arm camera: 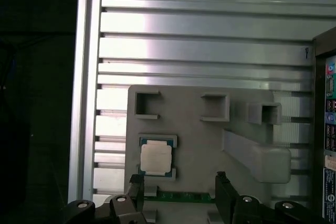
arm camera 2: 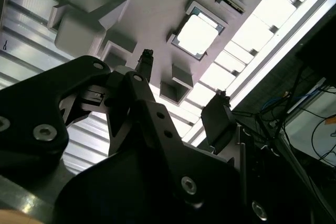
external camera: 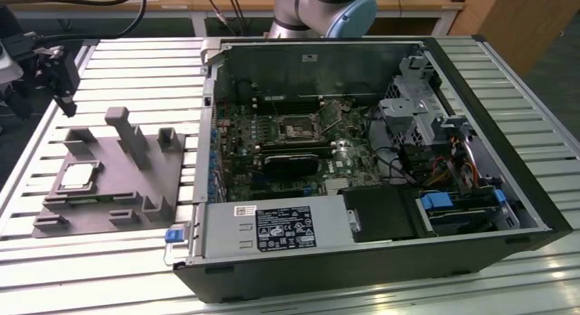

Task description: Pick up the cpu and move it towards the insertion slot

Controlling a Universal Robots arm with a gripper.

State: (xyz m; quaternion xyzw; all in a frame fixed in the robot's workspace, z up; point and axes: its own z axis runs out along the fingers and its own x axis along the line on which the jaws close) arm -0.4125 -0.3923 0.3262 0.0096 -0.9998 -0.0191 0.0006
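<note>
Hovering near the grey holder [arm camera: 205, 145], your gripper [arm camera: 179, 182] has fingers spread wide, holding nothing; cpu [arm camera: 156, 157] lies in the holder. In the exterior view, insertion slot [external camera: 297, 130] at its 3 o'clock, well apart.

The silver-and-blue robot arm [external camera: 327, 9] is cut off by the exterior view's edge. The black metal gripper [arm camera 2: 182, 77] hides part of the grey plastic holder block [arm camera 2: 157, 3].
</note>
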